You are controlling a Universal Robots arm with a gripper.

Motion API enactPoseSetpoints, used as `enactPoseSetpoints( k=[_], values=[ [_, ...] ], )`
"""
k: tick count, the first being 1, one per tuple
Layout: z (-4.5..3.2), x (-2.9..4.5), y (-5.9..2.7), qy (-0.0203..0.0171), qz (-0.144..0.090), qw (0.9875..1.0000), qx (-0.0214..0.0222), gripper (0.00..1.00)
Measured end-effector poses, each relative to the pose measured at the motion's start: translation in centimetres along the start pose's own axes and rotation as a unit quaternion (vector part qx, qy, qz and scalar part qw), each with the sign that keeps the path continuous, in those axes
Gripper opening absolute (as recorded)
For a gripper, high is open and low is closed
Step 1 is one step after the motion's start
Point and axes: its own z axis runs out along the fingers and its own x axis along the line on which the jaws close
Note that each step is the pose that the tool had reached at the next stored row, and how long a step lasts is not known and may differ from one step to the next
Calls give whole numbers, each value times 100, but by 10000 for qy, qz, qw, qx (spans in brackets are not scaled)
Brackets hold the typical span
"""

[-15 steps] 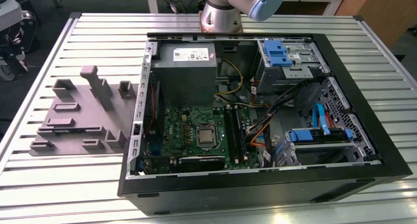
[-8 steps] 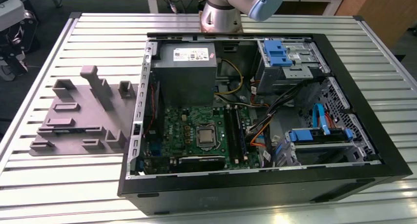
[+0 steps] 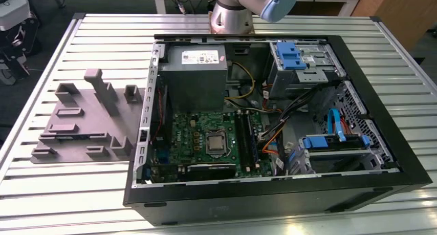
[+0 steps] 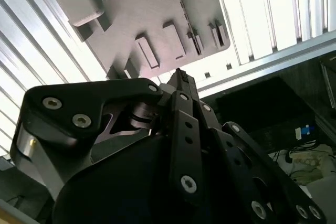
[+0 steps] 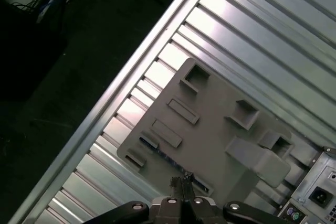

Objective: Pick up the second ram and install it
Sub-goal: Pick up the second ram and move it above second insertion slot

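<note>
Not picked up yet: the second ram (image 5: 170, 161) sits on edge in a slot near one long edge of the grey fixture (image 5: 210, 129). The gripper (image 5: 181, 183) hangs above that slot, fingers drawn together, holding nothing. Install into the green board (image 3: 198, 137) is not done. The fixture's tall blocks stand well apart from the slot. The computer case (image 3: 355, 117) wall is just beside the fixture. The worktop (image 3: 102, 204) edge is near on the fixture's other side.

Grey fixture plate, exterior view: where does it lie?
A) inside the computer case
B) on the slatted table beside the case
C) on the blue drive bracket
B: the grey fixture plate rests on the slatted table, to the exterior view's left of the open computer case.
</note>
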Motion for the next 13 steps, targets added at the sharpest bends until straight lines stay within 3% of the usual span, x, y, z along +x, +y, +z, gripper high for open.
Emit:
enactPoseSetpoints(
  k=[13],
  values=[
    [0,3,2,3,-468,9989,23,11]
  ],
)
